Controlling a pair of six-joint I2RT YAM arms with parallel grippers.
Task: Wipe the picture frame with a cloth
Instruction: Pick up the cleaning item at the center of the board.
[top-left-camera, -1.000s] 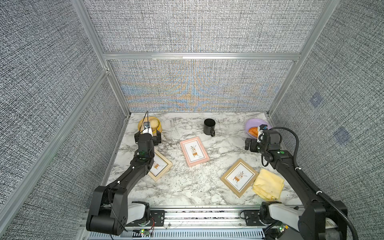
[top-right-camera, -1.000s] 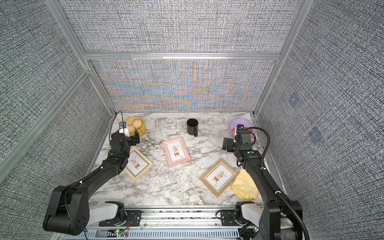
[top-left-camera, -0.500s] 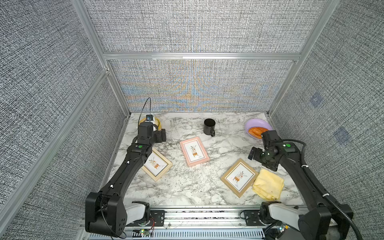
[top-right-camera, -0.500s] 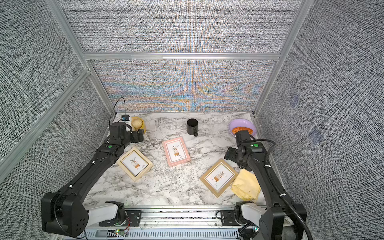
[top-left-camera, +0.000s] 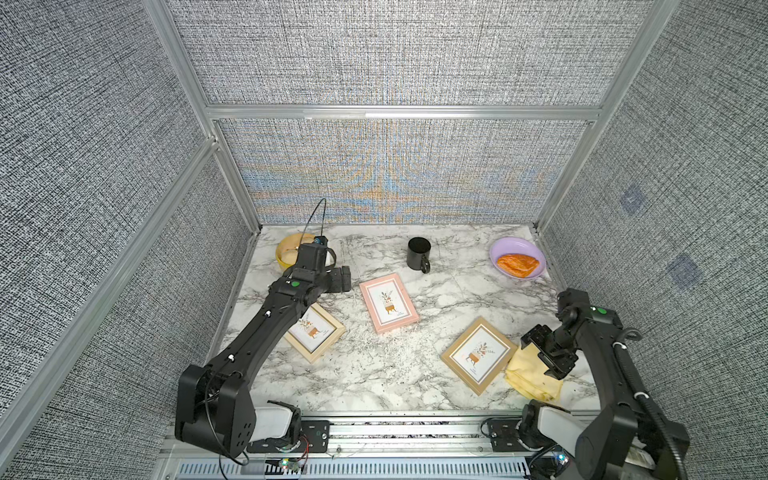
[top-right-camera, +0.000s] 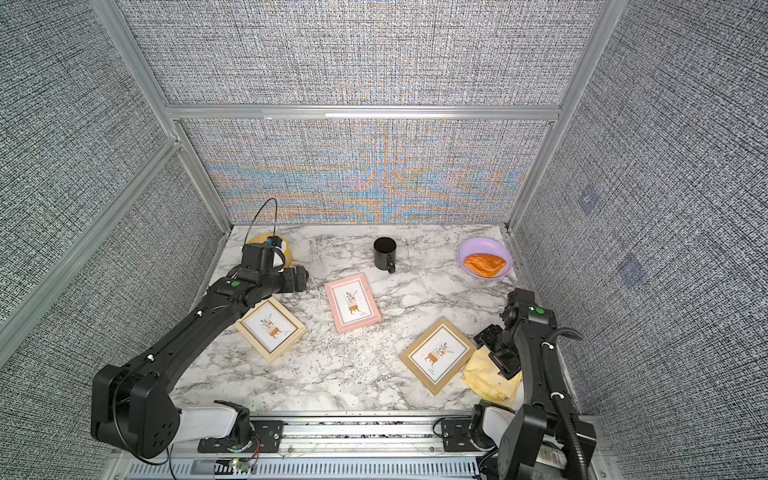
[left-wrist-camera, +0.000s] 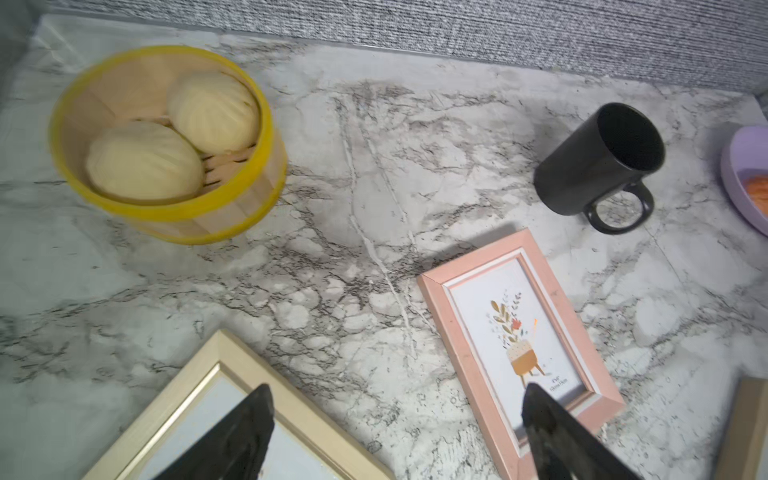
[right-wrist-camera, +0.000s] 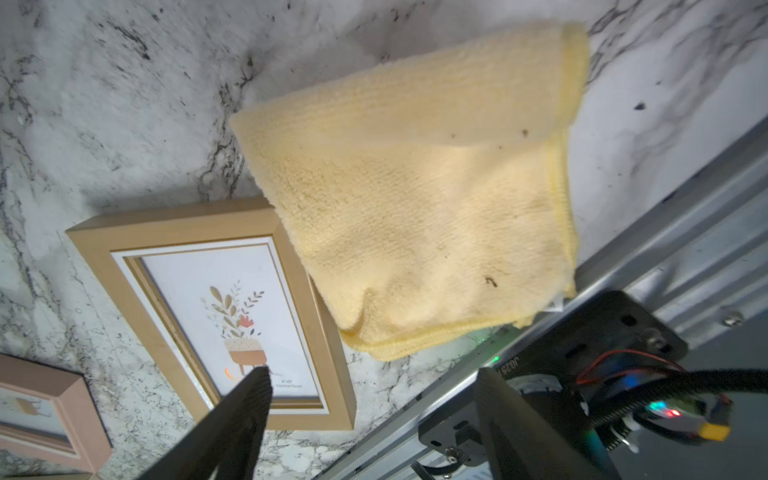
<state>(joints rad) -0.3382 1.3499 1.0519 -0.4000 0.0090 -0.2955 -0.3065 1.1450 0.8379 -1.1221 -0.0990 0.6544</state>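
Swinging back from the purple plate (top-left-camera: 495, 250), the right end effector (top-left-camera: 547, 353) now hangs over the cloth (top-left-camera: 530, 381) at lower right, fingers spread, empty. It lies unlifted against the tan picture frame (top-left-camera: 478, 355). No wiping has begun. The left end effector (top-left-camera: 341, 280) is spread too.

The left arm (top-left-camera: 266, 332) stretches forward with its wrist turned toward the right, and the left gripper (left-wrist-camera: 397, 388) has its jaws spread wide. The right arm (top-left-camera: 611, 357) is folded back toward its base, and the right gripper (right-wrist-camera: 372, 372) points downward with its jaws apart.
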